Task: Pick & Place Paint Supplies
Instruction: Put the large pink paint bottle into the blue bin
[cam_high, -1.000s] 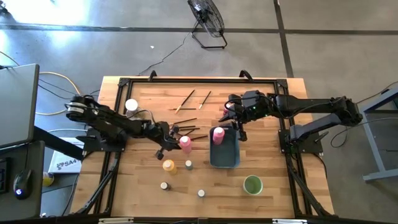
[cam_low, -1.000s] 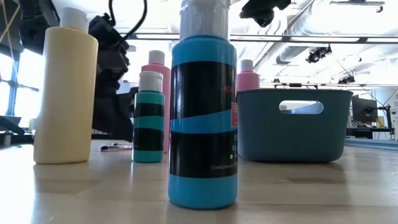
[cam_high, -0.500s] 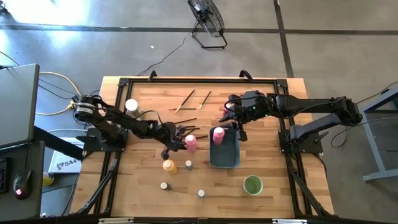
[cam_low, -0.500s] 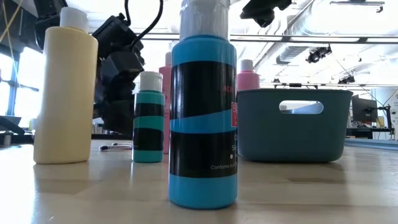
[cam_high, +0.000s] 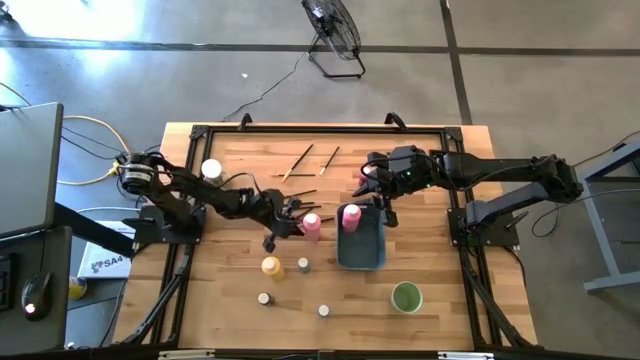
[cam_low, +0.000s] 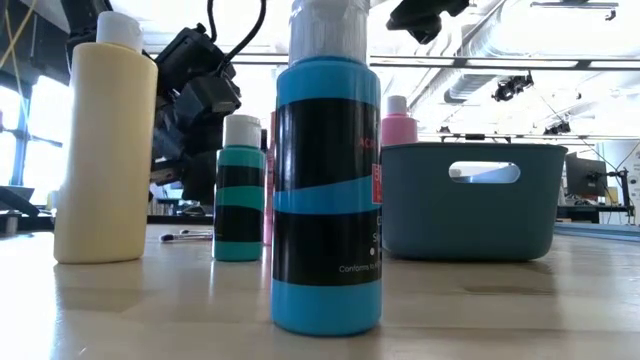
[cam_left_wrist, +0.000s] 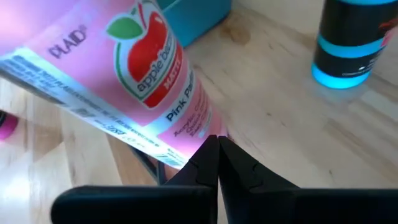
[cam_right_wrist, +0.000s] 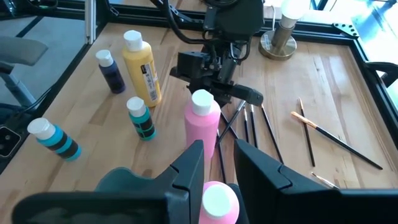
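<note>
Left gripper (cam_high: 292, 222) at table centre, closed beside pink squeeze bottle (cam_high: 311, 226); bottle upright, just left of blue-grey tray (cam_high: 362, 250), likely pushed there for deposit. Right gripper (cam_high: 378, 199) hovers at tray's far edge, fingers narrowly parted, empty, above second pink bottle (cam_high: 350, 216) standing inside tray. Yellow bottle (cam_high: 271, 266) and small jars (cam_high: 303, 264) near side of table, paintbrushes (cam_high: 303, 159) far side, unsorted.

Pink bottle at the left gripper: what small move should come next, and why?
Probably keep pushing it along the table toward the tray with shut fingers. The pink bottle is upright at the left gripper, close beside the tray. A second pink bottle already stands inside, below the right gripper, so aim for the free end.
</note>
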